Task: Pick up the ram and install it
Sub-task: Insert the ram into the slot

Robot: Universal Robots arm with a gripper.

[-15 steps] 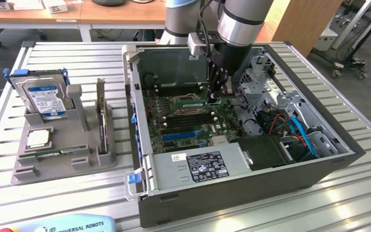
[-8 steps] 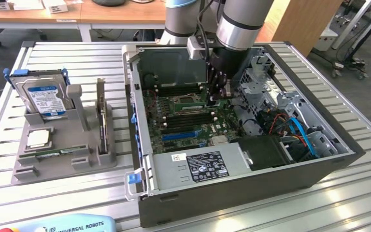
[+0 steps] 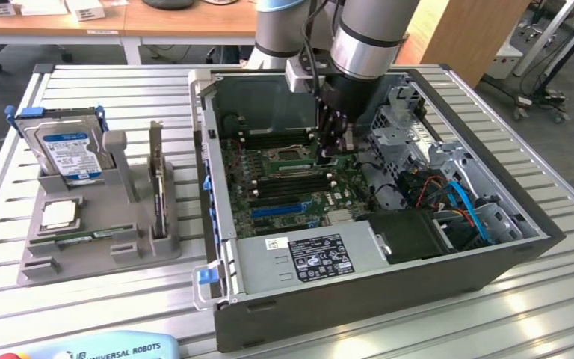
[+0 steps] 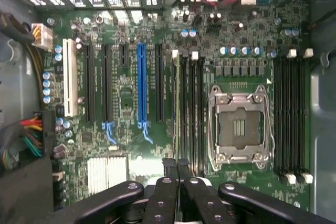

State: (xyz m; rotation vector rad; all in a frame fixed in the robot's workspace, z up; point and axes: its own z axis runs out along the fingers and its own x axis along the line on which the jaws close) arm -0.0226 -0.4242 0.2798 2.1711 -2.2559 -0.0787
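1. Exterior view: the open dark grey metal computer case (image 3: 367,299) lies on its side on the slatted aluminium table (image 3: 526,314). That leaves the board facing up, so the arm can come straight down.
2. The black gripper (image 3: 329,153) is down inside the case, right by the silver processor socket (image 3: 287,155) and the memory slots. I can make out the stick from this angle.
3. On the exterior view's left, a grey plastic parts holder (image 3: 98,258) props up a silver hard drive with a blue label (image 3: 68,146) and a wider expansion card (image 3: 158,179) on edge, probably for easy grabbing.
4. Readable writing: "UNIVERSAL ROBOTS" on the light blue pendant (image 3: 117,348) at the near edge. The white sticker on the silver power supply (image 3: 317,258) is too small to read.
5. Wrist view: the two black fingers (image 4: 169,174) are pinched nearly together on a thin greenish edge, which I take to be the ram (image 4: 176,108), the long narrow green board, seen edge-on.
6. It's lined up along the black memory slot between the socket (image 4: 239,127) and the long blue card slot (image 4: 140,82). Whether it's seated or just above, I can't tell.
7. Holding it on edge makes sense, since the contacts have to drop into that slot.
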